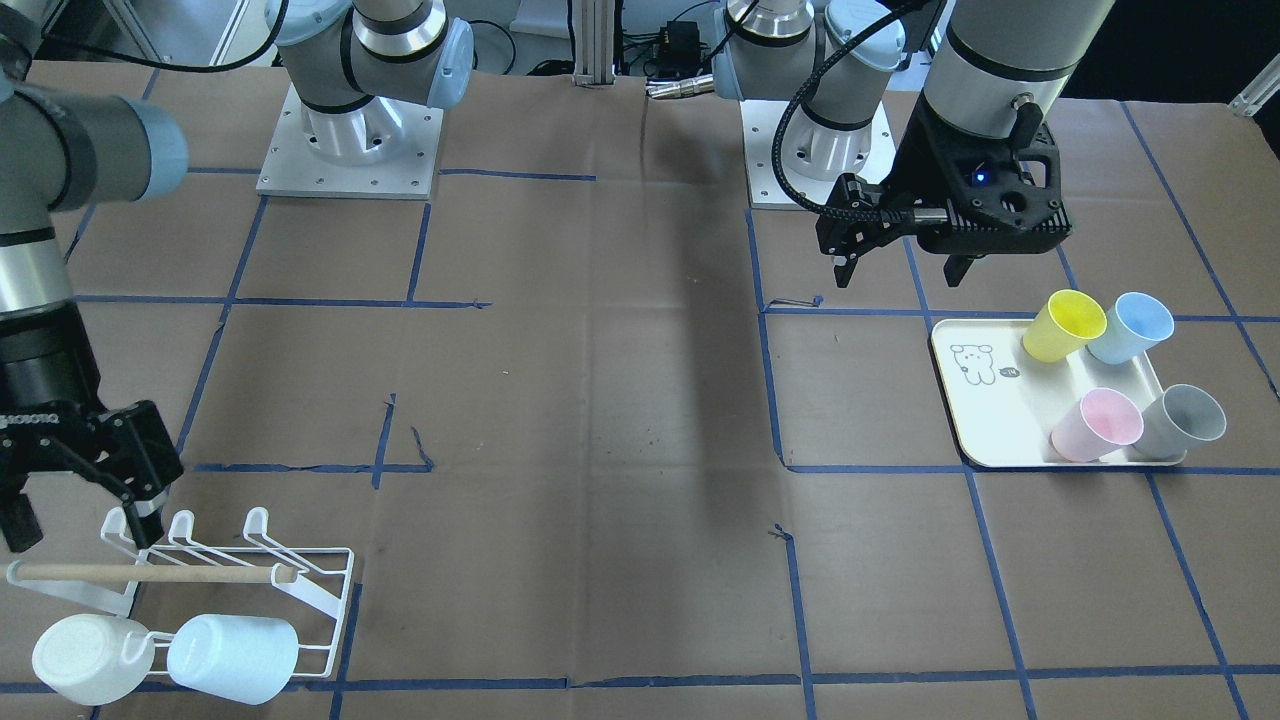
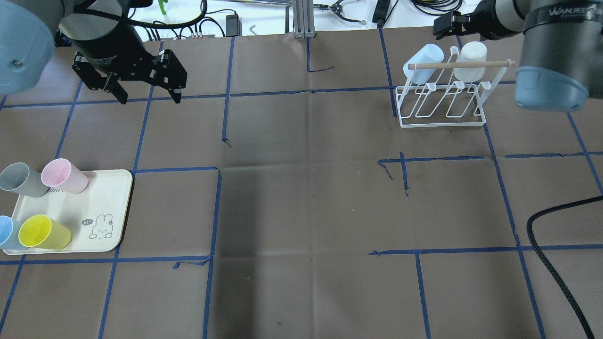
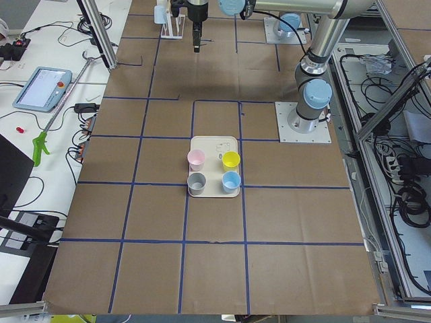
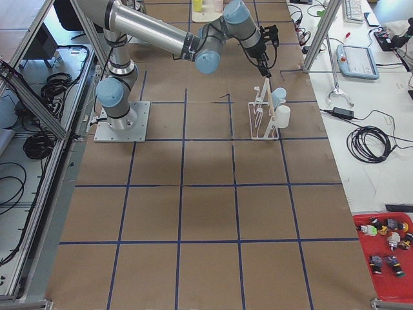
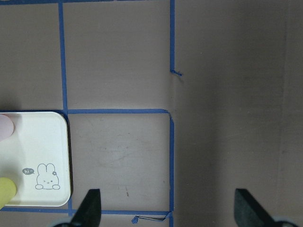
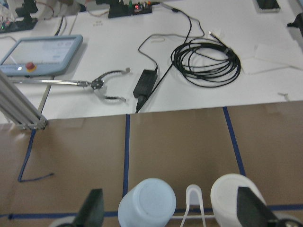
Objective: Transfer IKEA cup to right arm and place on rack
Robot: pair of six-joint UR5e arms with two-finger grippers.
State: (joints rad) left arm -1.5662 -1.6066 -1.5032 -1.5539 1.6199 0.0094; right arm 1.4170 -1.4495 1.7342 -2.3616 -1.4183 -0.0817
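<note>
Four cups stand on a white tray (image 1: 1000,420): yellow (image 1: 1063,325), blue (image 1: 1130,328), pink (image 1: 1097,425) and grey (image 1: 1183,420). My left gripper (image 1: 905,270) is open and empty above the table beside the tray; it also shows in the left wrist view (image 5: 169,210). The white wire rack (image 1: 200,570) holds a white cup (image 1: 90,655) and a pale blue cup (image 1: 235,655) on its prongs. My right gripper (image 1: 82,525) is open and empty just above the rack; in the right wrist view (image 6: 173,213) both racked cups sit between its fingers.
The two arm bases (image 1: 350,140) stand at the table's robot side. Blue tape lines grid the brown table. A white bench beyond the rack carries a cable coil (image 6: 208,59) and a teach pendant (image 6: 40,54). An aluminium post (image 2: 301,19) stands at the far edge.
</note>
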